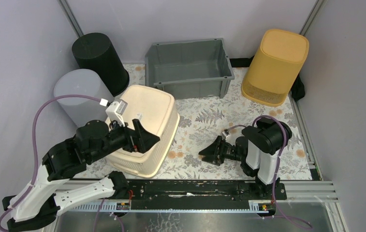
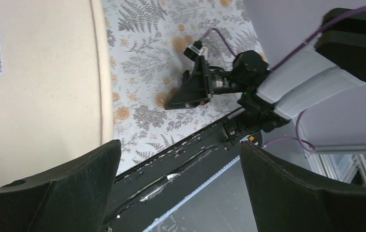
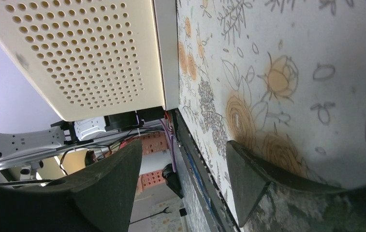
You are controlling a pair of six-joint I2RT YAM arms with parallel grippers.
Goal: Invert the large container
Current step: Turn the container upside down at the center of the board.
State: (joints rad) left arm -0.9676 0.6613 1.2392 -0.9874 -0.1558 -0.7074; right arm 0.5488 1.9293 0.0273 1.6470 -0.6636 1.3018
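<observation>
On the left of the worktop [image 1: 205, 121], your large cream container [image 1: 152, 108] sits base-up, so your left fingers [image 1: 146, 137] hang spread wide over its near edge, while your right fingers [image 1: 211, 151] wait open, low to its right.

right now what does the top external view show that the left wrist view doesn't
Only the top external: the grey crate, yellow bin, black bin and grey bin along the back, plus the whole left arm.
Only the left wrist: the gap between the left gripper fingers seen from inside, open with nothing in it.
Both: the cream container, the right gripper near the floral cloth, and the black rail at the table's near edge.
</observation>
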